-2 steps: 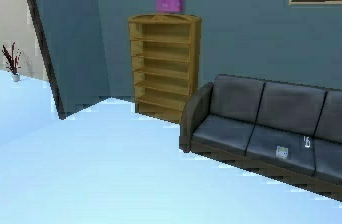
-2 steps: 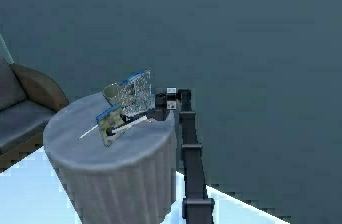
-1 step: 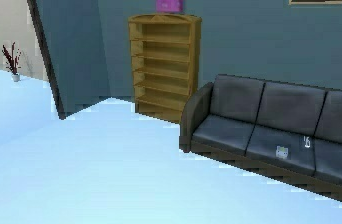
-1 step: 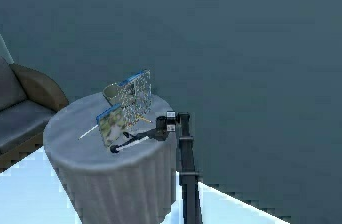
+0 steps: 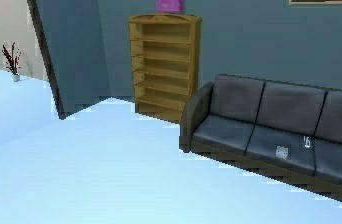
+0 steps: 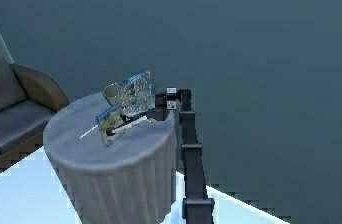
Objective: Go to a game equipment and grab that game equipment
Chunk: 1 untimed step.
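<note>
Arm side view: my arm stood extended beside the round grey table, presumably to bring my gripper to the flat blue-edged pieces resting there, perhaps the game equipment; whether it held anything, I could not tell.

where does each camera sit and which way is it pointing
Forward view: on the robot, facing ahead and somewhat down, at a wooden bookshelf and a dark sofa.
Arm side view: fixed on the robot's body, facing out to the arm's side, at a round grey table; the arm and end effector reach to it.
Shared: probably the dark sofa, at the forward view's right and the arm side view's left edge.
</note>
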Motion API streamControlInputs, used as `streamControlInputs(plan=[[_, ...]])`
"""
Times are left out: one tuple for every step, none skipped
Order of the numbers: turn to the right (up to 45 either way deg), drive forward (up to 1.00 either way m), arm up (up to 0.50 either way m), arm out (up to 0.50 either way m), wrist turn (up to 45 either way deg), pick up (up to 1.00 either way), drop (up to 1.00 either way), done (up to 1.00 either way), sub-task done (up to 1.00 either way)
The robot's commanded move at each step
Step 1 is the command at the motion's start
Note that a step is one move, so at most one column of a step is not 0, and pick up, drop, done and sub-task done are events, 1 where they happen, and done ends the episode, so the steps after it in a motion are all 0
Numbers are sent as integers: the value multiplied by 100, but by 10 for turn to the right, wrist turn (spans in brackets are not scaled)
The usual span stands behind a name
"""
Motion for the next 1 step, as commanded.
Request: streamControlInputs(plan=[[0, 0, 20, 0, 0, 0, 0, 0, 0]])
